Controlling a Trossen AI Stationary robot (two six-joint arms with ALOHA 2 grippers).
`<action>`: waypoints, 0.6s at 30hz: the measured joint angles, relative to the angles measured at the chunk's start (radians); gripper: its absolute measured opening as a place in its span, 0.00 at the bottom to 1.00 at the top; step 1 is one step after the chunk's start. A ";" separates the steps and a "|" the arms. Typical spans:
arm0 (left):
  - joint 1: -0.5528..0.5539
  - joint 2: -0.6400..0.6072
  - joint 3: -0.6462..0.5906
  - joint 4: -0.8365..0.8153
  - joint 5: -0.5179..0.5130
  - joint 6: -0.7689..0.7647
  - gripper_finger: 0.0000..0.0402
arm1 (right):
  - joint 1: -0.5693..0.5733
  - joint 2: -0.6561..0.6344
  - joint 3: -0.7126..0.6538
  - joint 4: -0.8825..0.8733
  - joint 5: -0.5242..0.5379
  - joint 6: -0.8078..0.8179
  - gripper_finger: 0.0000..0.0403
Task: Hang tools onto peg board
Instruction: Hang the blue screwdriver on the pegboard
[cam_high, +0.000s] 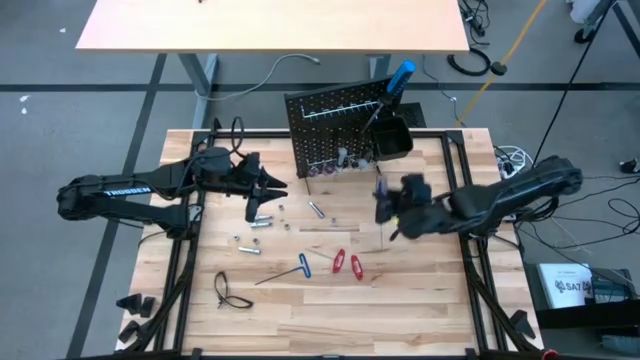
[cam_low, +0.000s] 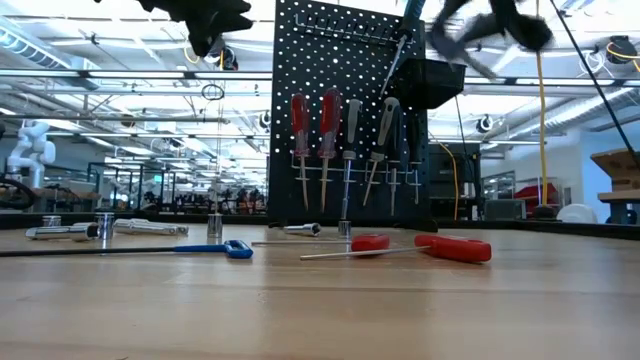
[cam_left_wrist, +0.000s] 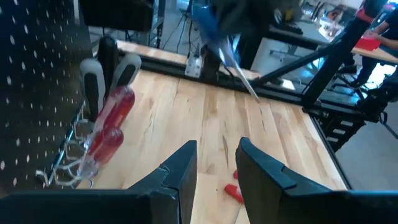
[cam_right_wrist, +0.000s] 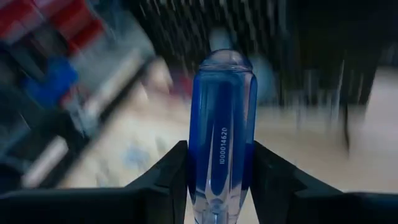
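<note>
The floor (cam_high: 80, 110) is grey, with dark lines crossing it. A second light wooden table (cam_high: 270, 25) stands beyond the work area on grey legs. Cables (cam_high: 470, 62) lie on the floor near it. In the low view, a large hall shows behind, with ceiling beams (cam_low: 120, 90) and bright lamps.

the blue screwdriver (cam_right_wrist: 222, 134) shaft is cut off below; background blurred.
</note>
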 joint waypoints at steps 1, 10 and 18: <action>0.000 0.000 0.000 0.005 -0.001 0.000 0.28 | 0.000 -0.008 0.035 0.010 0.064 -0.064 0.29; 0.002 0.002 0.000 0.043 -0.004 0.019 0.28 | -0.087 -0.022 0.209 0.370 0.499 -0.705 0.29; 0.001 0.002 0.000 0.047 -0.004 0.020 0.28 | -0.338 -0.016 0.208 0.686 0.107 -1.054 0.29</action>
